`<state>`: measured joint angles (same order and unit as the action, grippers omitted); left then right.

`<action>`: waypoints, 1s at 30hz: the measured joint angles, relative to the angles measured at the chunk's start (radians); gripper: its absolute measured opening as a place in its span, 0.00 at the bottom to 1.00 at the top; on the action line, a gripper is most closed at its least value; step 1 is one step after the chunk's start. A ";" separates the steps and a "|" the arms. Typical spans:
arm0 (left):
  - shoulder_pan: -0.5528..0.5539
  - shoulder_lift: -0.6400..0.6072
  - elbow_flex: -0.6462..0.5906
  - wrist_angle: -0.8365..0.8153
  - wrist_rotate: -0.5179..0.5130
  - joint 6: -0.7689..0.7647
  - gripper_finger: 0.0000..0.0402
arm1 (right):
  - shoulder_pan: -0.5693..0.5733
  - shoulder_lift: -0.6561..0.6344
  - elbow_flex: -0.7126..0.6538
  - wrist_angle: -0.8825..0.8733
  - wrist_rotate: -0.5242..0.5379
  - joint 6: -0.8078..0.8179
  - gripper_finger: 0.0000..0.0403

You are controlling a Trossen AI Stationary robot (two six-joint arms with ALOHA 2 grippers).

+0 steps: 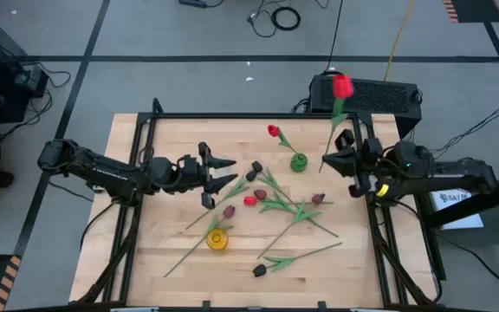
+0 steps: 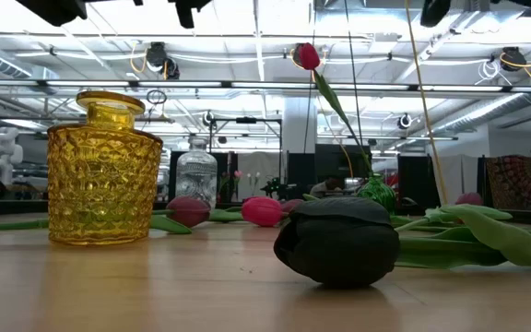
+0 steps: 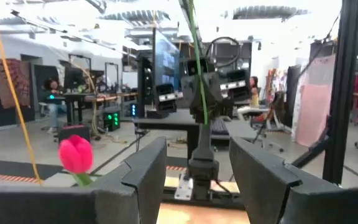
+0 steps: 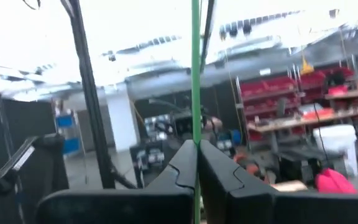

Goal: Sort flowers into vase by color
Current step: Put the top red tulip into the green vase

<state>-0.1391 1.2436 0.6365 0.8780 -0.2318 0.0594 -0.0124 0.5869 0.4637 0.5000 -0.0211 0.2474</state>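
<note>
Red artificial tulip [image 1: 342, 87] rises on its thin green stem, clamped in the right gripper [image 1: 329, 160]; left gripper [image 1: 230, 171] hovers, jaws apart

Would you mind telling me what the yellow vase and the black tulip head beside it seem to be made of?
The yellow vase looks like pressed glass: translucent amber, glossy, with a faceted diamond pattern catching the light. The black tulip head looks like matte foam or soft plastic, with smooth dull petals and no sheen; which of the two is unclear.
</note>
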 joint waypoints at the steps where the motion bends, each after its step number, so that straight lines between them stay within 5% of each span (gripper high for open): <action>1: -0.008 0.016 0.015 -0.003 0.001 0.000 0.45 | 0.024 0.025 -0.019 0.056 0.031 -0.005 0.00; 10: -0.045 0.260 0.211 -0.079 0.011 0.006 0.47 | 0.159 0.294 -0.088 0.449 0.183 -0.031 0.00; 15: -0.045 0.379 0.330 -0.198 0.038 0.006 0.59 | 0.212 0.418 -0.088 0.589 0.183 -0.051 0.00; 22: -0.050 0.459 0.414 -0.203 0.004 -0.001 0.77 | 0.233 0.515 -0.062 0.604 0.207 -0.093 0.00; 30: -0.054 0.499 0.439 -0.171 -0.004 -0.002 0.76 | 0.235 0.618 0.001 0.604 0.206 -0.115 0.00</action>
<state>-0.1928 1.7426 1.0756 0.7070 -0.2363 0.0574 0.2230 1.2049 0.4648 1.1038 0.1852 0.1327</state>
